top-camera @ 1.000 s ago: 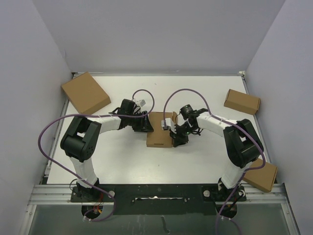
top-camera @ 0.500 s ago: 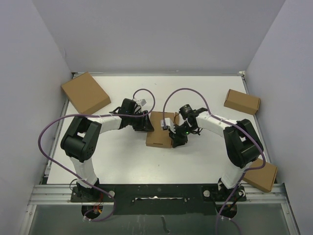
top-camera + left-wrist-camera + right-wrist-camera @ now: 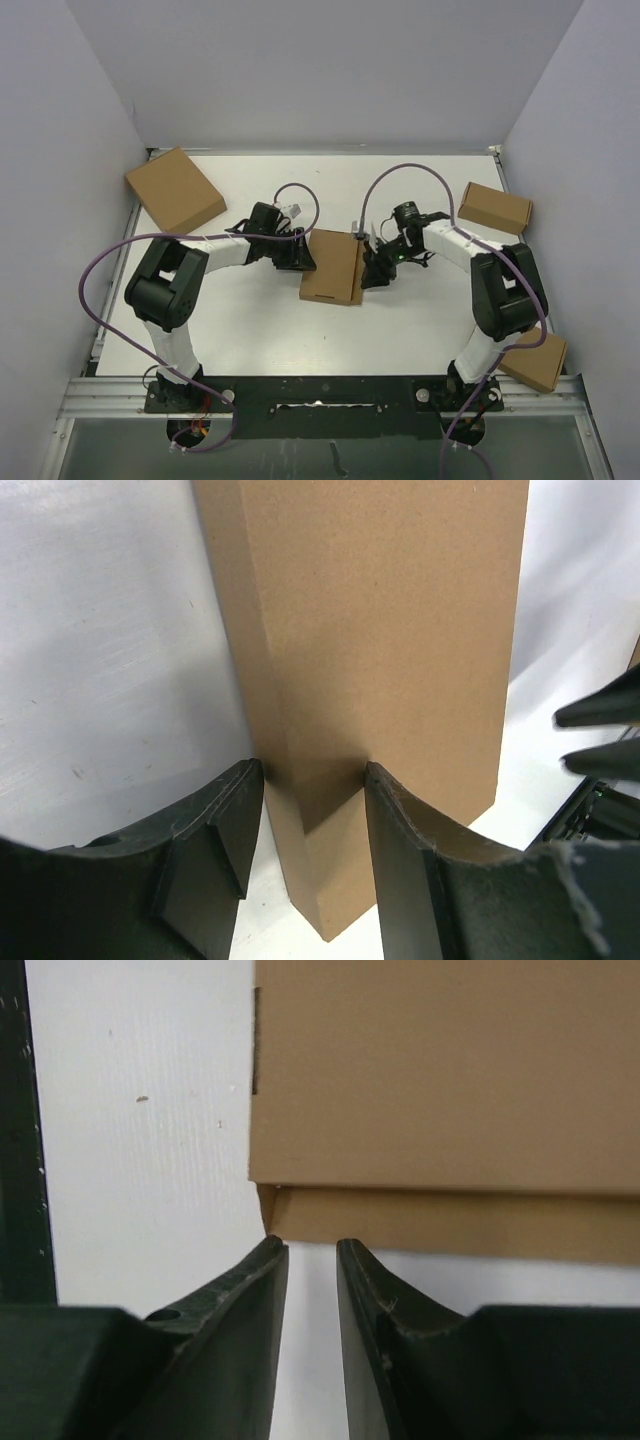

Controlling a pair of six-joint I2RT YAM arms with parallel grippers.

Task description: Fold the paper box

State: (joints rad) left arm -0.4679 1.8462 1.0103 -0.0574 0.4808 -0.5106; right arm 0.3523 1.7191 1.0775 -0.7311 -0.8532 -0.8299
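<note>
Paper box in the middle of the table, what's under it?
Only the white table shows around the paper box; a lower cardboard layer peeks out at one edge. Whatever lies beneath its middle is covered.

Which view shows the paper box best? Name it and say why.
Top external: only there is nearly the whole paper box visible, lying flat. Left wrist shows just the part gripped by the left claw. Right wrist shows one edge just ahead of the open right claw.
</note>
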